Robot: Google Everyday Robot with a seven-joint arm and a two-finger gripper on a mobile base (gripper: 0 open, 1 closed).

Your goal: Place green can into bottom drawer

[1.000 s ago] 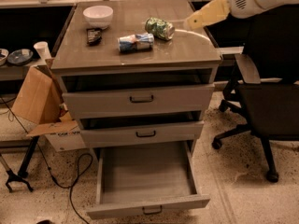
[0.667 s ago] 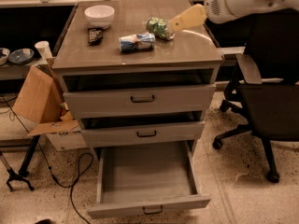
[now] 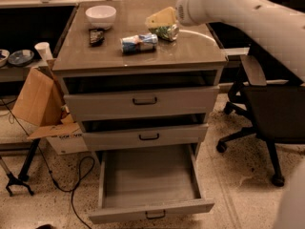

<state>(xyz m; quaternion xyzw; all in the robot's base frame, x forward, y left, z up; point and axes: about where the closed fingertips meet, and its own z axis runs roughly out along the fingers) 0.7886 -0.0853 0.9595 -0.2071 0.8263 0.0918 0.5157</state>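
The green can [image 3: 167, 32] lies on its side on the cabinet top [image 3: 190, 51], right of centre, mostly hidden behind my gripper. My gripper [image 3: 159, 19], with yellowish fingers on a white arm, reaches in from the upper right and sits directly over the can. The bottom drawer [image 3: 147, 180] of the grey cabinet is pulled fully open and its grey inside shows nothing in it.
A blue and white can [image 3: 138, 42] lies just left of the green can. A white bowl [image 3: 100, 15] and a small dark object [image 3: 96, 35] stand at the back left. The top drawer [image 3: 143, 100] and middle drawer [image 3: 145, 136] are slightly ajar. A black office chair [image 3: 267, 104] stands right, a cardboard box [image 3: 40, 104] left.
My arm has swept left from the cabinet's right edge until the gripper covers the green can. The cans and drawers have not moved.
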